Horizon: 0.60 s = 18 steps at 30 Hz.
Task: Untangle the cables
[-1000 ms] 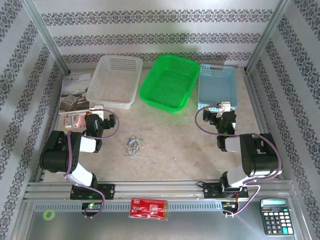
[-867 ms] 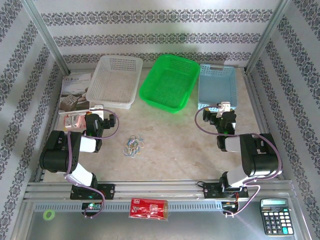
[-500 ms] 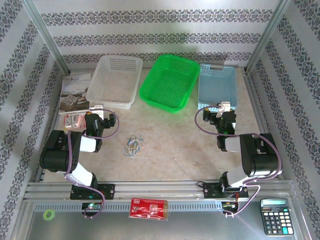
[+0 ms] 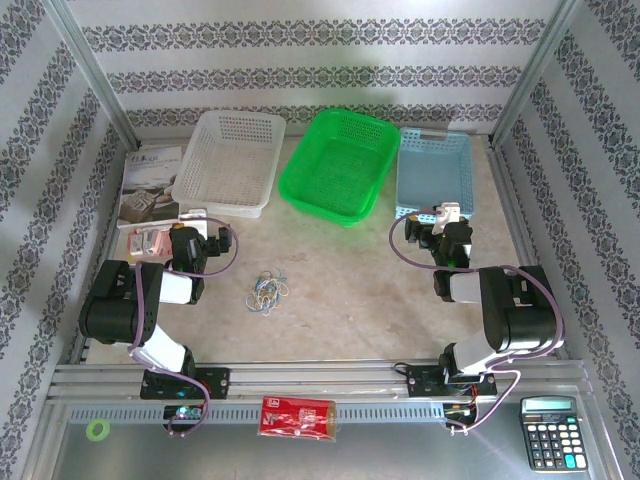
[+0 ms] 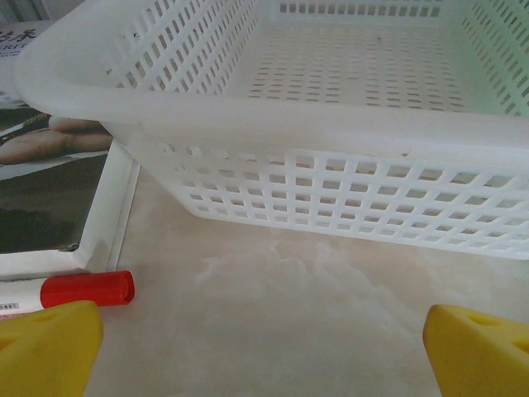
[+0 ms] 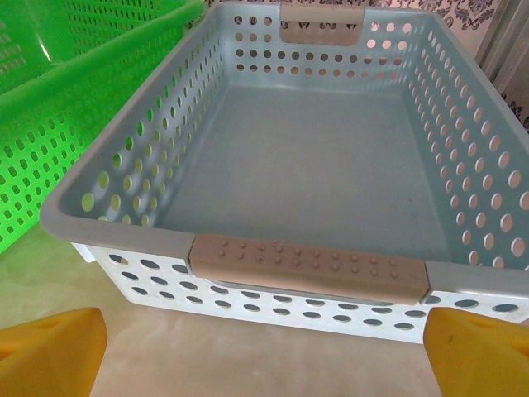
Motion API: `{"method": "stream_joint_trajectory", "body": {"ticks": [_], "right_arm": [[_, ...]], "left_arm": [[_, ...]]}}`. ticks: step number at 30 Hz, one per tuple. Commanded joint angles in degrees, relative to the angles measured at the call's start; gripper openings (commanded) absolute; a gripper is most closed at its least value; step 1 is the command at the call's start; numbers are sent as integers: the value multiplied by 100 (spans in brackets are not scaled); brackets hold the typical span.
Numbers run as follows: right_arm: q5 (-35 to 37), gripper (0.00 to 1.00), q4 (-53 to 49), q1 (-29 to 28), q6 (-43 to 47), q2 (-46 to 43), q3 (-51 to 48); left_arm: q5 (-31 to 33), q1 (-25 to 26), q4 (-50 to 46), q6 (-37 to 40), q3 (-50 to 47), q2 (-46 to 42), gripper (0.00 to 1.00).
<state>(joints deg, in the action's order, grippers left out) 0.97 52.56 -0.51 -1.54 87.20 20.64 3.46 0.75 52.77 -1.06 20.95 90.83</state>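
Lying in a small tangle on the worktop (image 4: 340,290), the cables (image 4: 267,292) sit between the two arms, nearer the left; left fingers (image 5: 45,347) and right fingers (image 6: 50,351) both spread wide, grasping nothing.

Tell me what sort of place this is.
Probably a robotics test cell, not a home: left arm and right arm bolted to an aluminium rail, wallpapered panels enclosing the table, and cables laid before a white basket, green basket and blue basket.
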Motion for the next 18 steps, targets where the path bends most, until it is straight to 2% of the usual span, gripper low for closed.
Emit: {"method": "stream_joint_trajectory", "body": {"ticks": [1, 10, 14, 18], "right_arm": [[-82, 98, 159, 16, -61, 59, 107], [-95, 98, 159, 25, -70, 44, 97], [-27, 98, 160, 51, -140, -78, 65], [88, 98, -598, 87, -218, -641, 201]], "left_arm": [[-21, -34, 254, 49, 85, 55, 100], [-58, -31, 287, 70, 65, 43, 100], [-123, -31, 756, 71, -246, -77, 100], [-1, -27, 326, 62, -202, -502, 100]]}}
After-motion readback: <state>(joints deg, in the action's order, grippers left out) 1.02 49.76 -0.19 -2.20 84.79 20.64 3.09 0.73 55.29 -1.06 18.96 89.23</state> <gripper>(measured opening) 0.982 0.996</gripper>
